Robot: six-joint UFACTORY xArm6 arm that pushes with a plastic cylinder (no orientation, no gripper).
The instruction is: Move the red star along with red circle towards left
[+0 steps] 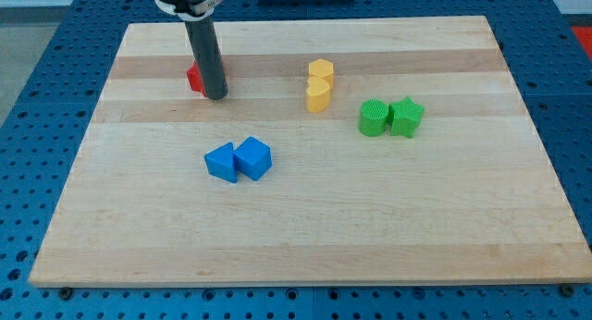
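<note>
Tip point(216, 96) down on the board point(305, 237) near the view's top left, right against a red block point(193, 78) mostly hidden behind the rod; maybe the star, can't tell, and no grip state to report on a plain rod. Two yellow blocks point(319, 84) touching mid-top; green pair point(390, 117) to the view's right; blue pair point(239, 160) in the middle.

My tip point(216, 96) touching red block point(193, 79), mostly hidden behind rod.

Rod point(207, 56): straight dark grey cylinder, matte, plain, no markings visible. Faint lighter sheen down one side. Upper end sits in a wider black round collar point(190, 0) with a thin pale ring near its base. My tip point(215, 97): blunt, flat-ended, same dark grey. No cables or screws discernible.
</note>
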